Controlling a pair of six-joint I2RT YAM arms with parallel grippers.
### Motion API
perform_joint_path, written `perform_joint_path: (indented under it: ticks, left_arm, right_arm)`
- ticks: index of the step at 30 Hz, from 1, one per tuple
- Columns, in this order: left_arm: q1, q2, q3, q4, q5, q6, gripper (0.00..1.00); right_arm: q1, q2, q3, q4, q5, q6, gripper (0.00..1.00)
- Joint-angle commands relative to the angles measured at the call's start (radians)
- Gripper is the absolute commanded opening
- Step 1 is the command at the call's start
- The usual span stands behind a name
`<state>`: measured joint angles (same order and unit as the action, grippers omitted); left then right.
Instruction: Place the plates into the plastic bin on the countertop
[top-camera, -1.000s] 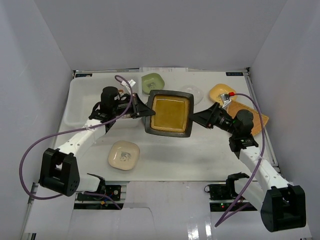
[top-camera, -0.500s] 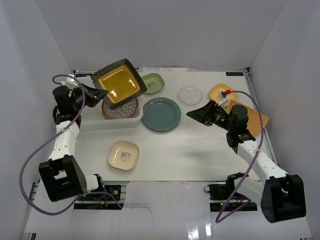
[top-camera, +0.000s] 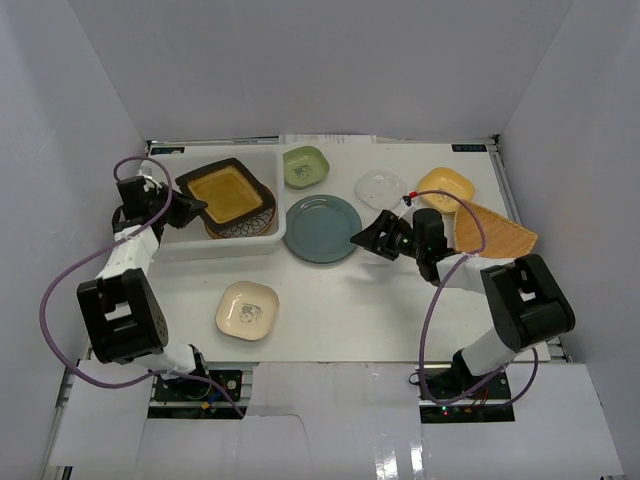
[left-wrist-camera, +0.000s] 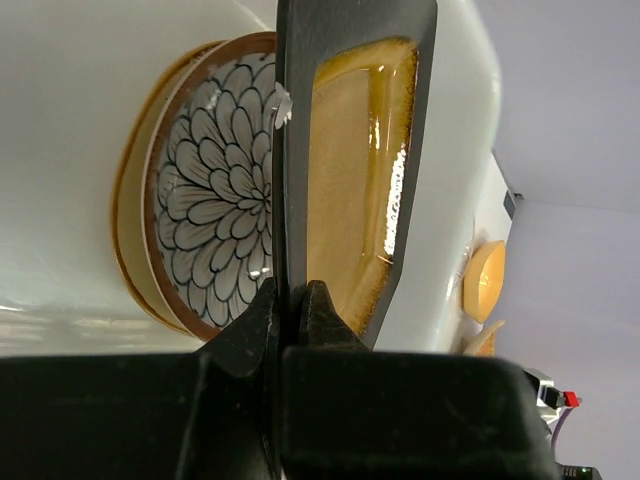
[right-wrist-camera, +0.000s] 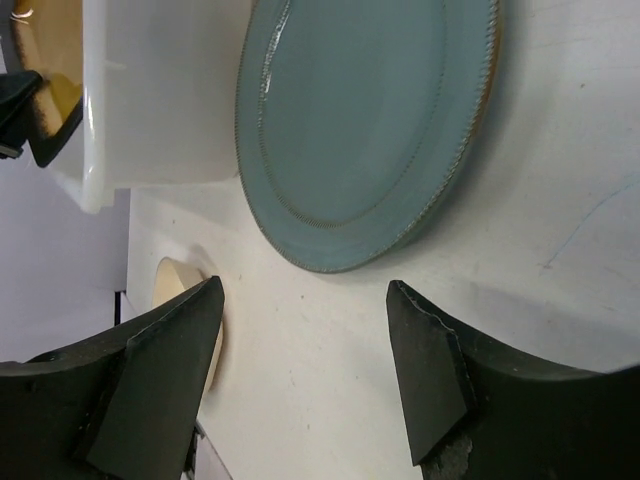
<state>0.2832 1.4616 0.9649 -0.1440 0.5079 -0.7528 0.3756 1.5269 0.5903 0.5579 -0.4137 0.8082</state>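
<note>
My left gripper (top-camera: 192, 206) is shut on the rim of the black-and-yellow square plate (top-camera: 226, 192) and holds it over the brown patterned round plate (top-camera: 252, 222) inside the plastic bin (top-camera: 215, 246). In the left wrist view my left gripper (left-wrist-camera: 292, 298) pinches the square plate (left-wrist-camera: 355, 170) edge-on, beside the patterned plate (left-wrist-camera: 215, 220). My right gripper (top-camera: 362, 238) is open, low over the countertop (top-camera: 380, 300), just right of the blue-grey round plate (top-camera: 323, 228). In the right wrist view my right gripper (right-wrist-camera: 305, 292) is open below the blue-grey plate (right-wrist-camera: 365, 120).
On the countertop lie a green dish (top-camera: 305, 166), a clear small dish (top-camera: 381, 187), a yellow dish (top-camera: 446, 186), a tan fan-shaped plate (top-camera: 492, 230) and a cream square dish (top-camera: 248, 309). White walls stand close on three sides.
My left gripper carried the square plate from the table's middle up and left, then lowered it over the bin. My right gripper let go of it and moved left, down toward the uncovered blue-grey plate.
</note>
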Motion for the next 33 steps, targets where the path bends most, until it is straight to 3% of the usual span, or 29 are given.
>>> perform_joint_path:
  ticks: [1,12,15,16,18,19,21,23,27,31,33]
  left_arm:
    - [0.004,0.055,0.100,0.086,0.078,0.010,0.00]
    - [0.002,0.276,0.213,-0.038,0.046,0.121,0.00]
    - [0.002,0.301,0.227,-0.064,0.024,0.139,0.24]
    - [0.004,0.305,0.232,-0.074,0.018,0.145,0.45]
    - [0.004,0.312,0.247,-0.113,-0.026,0.161,0.65]
    - [0.004,0.310,0.259,-0.126,-0.046,0.177,0.81]
    - [0.004,0.309,0.270,-0.166,-0.104,0.191,0.93]
    - [0.004,0.304,0.276,-0.189,-0.141,0.208,0.98]
    - [0.004,0.234,0.236,-0.203,-0.239,0.207,0.98]
    - [-0.002,0.057,0.091,-0.093,-0.307,0.165,0.98]
    - [-0.021,-0.088,-0.033,0.035,-0.289,0.130,0.98]
  right_arm:
    - [0.003,0.068,0.006,0.166,0.042,0.022,0.72]
    - [0.003,0.300,0.049,0.257,0.075,0.088,0.76]
    - [0.005,0.354,0.069,0.292,0.084,0.132,0.73]
    - [0.003,0.366,0.075,0.301,0.088,0.153,0.72]
    - [0.003,0.394,0.092,0.306,0.107,0.172,0.69]
    - [0.003,0.403,0.100,0.306,0.108,0.189,0.67]
    - [0.003,0.429,0.114,0.309,0.118,0.206,0.65]
    - [0.003,0.443,0.115,0.326,0.119,0.235,0.63]
    - [0.003,0.487,0.126,0.358,0.122,0.270,0.54]
    - [0.003,0.510,0.085,0.444,0.118,0.322,0.25]
    - [0.003,0.478,0.057,0.470,0.125,0.332,0.21]
